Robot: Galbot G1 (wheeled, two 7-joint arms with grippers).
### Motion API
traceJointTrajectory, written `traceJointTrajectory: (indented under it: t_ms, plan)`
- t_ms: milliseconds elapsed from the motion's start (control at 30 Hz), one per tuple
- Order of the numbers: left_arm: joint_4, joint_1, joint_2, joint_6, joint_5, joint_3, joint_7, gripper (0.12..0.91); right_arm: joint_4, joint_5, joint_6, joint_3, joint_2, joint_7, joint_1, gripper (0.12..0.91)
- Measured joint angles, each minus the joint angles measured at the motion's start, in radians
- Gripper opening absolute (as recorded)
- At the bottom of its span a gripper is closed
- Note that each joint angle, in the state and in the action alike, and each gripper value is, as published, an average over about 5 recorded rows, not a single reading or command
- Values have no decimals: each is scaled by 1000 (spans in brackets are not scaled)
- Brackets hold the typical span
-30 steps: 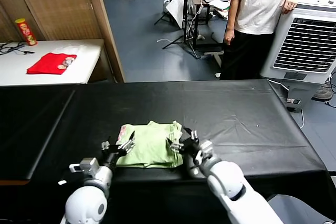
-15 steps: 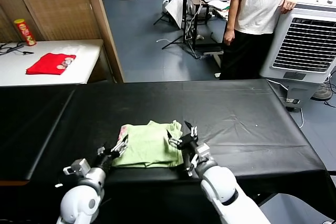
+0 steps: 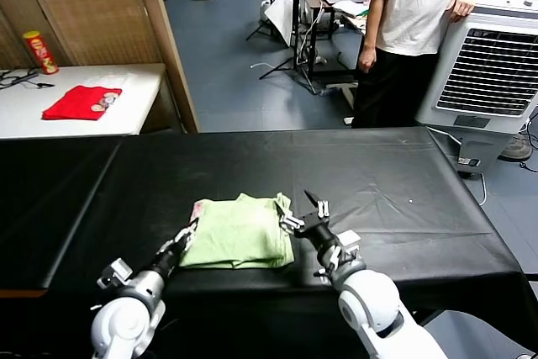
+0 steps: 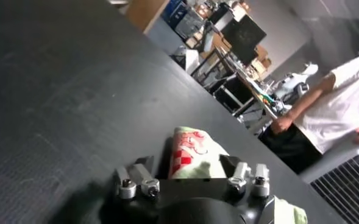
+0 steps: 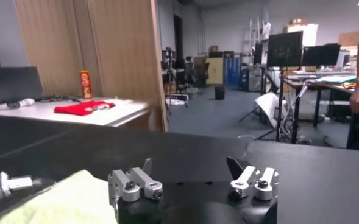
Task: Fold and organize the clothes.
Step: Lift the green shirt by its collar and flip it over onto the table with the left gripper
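Centrally, folded pale-green T-shirt (image 3: 239, 233) near front edge of black table (image 3: 395, 182), left gripper (image 3: 181, 240) at shirt's left edge, jaws straddling the pink-print end, can't tell if gripping, right gripper (image 3: 304, 212) just off shirt's right edge, jaws wide, empty.

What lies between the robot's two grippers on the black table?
The folded light-green T-shirt lies between the left gripper and the right gripper; the head view shows it.
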Motion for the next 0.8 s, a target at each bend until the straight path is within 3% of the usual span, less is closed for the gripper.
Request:
traceJointTrajectory:
  t_ms: [167,233,433,633,800]
  plan:
    - [-10,3,8,7,29,1,-2,200,16,-18,0,17,-3,6,-16,798]
    - [-17,5,14,8,66,0,-4,152,24,-29,-1,26,-8,11,-26,798]
    - [-46,18,59,-9,259,-27,-4,149,31,-58,-5,62,-2,25,-56,798]
    - [-66,35,162,-35,505,-85,10,149,29,-92,-2,92,7,29,-75,798]
    - [-58,58,292,-43,576,-153,12,149,32,-95,-5,106,9,35,-77,798]
